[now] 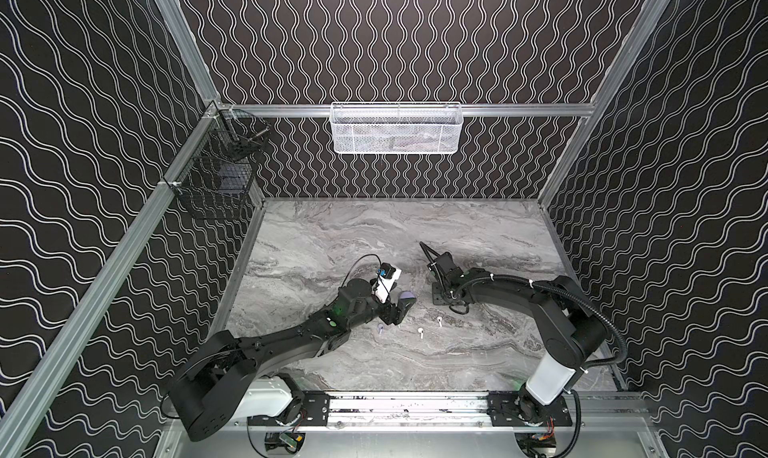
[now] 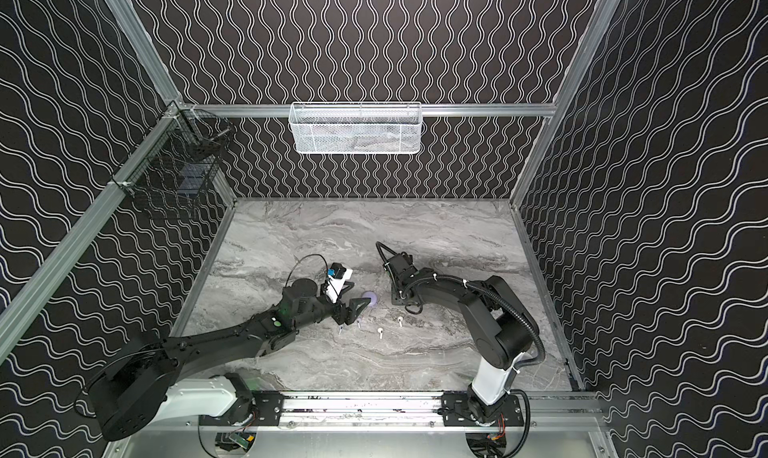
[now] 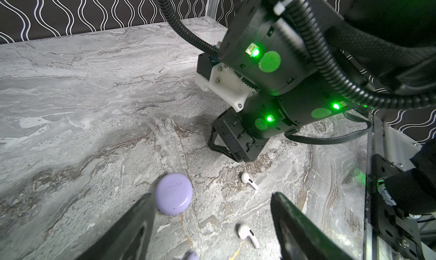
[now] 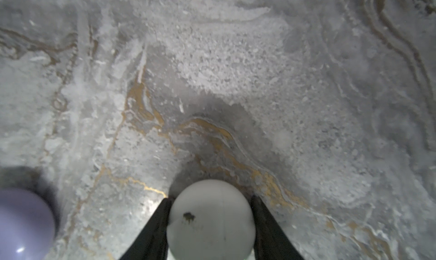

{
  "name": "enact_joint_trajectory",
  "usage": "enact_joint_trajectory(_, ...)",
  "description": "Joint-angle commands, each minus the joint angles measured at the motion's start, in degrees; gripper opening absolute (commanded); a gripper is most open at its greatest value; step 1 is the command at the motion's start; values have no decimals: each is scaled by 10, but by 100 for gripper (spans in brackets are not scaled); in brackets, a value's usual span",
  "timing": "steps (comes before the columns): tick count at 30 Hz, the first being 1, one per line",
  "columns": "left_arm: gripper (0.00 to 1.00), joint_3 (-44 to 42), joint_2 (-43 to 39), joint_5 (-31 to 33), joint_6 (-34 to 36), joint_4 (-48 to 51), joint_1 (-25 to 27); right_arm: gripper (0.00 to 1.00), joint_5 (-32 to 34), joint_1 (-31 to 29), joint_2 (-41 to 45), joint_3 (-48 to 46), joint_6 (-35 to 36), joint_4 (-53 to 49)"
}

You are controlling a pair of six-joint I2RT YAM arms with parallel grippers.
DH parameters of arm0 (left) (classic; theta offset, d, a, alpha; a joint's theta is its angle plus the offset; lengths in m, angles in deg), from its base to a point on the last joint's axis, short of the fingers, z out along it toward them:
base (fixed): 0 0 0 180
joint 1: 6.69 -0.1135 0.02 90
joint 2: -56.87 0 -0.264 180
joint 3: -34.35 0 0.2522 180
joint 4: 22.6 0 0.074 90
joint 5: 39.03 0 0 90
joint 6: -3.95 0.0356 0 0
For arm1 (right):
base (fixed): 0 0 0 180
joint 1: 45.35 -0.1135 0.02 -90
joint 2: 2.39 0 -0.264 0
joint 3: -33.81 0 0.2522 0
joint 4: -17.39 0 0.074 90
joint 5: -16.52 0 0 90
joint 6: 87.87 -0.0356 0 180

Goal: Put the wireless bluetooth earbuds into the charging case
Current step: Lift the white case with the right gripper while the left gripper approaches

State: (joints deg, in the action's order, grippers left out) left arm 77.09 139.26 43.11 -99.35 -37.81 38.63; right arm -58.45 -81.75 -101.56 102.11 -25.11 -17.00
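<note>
Earbuds: the white earbuds (image 3: 249,181) lay loose on the marble tabletop (image 1: 332,235), near each other and outside any case. One lavender earbud (image 1: 380,329) lay just beside my left arm. I could not find the second lavender one for certain.

White case: the white case (image 4: 211,223) sat on the marble between my right fingers. It looked closed, with only a thin seam showing. In both top views my own wrist hid it.

Right pincer: my right pincer (image 4: 211,199) was clenched on the white case, one finger against each side as far as the wrist view showed.

Lavender case: the lavender case (image 3: 173,193) rested lid-down-shut on the table, near the white case but apart from it.

Left pincer: my left pincer (image 3: 212,196) hung released and empty, its jaws wide. One fingertip was just beside the lavender case, not touching it.

Step in hand: I judged this to be securing the white case, with no lid opened and no earbud seated yet.

Next move: I reckoned the grip had to hold the round shell steady without squirting it out. The lid then wanted lifting, likely by my left pincer. After that, a white earbud needed a fine pinch on its stem.
</note>
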Motion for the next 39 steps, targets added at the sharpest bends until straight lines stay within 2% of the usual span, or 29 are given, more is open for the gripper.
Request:
enact_joint_trajectory(1, 80, 7, 6, -2, -4, -9, -2, 41, 8, -2, 21, -12, 23, 1)
enact_joint_trajectory(11, 80, 10, -3, 25, 8, 12, -5, 37, 1, -5, 110, -49, 100, 47)
enact_joint_trajectory(17, 80, 20, -17, 81, 20, 52, -8, 36, -28, -19, 181, -89, 149, 99)
enact_joint_trajectory(21, 80, 64, -31, 96, 22, 133, -10, 36, -31, -54, 224, -102, 171, 126)
enact_joint_trajectory(28, 79, 123, -63, 112, -46, 245, -10, 35, -7, -132, 239, -109, 201, 153)
enact_joint_trajectory(34, 79, 212, -58, 84, -62, 404, -12, 35, 14, -193, 256, -119, 223, 180)
enact_joint_trajectory(39, 79, 242, -70, 37, -54, 477, -24, 35, 13, -211, 289, -131, 228, 190)
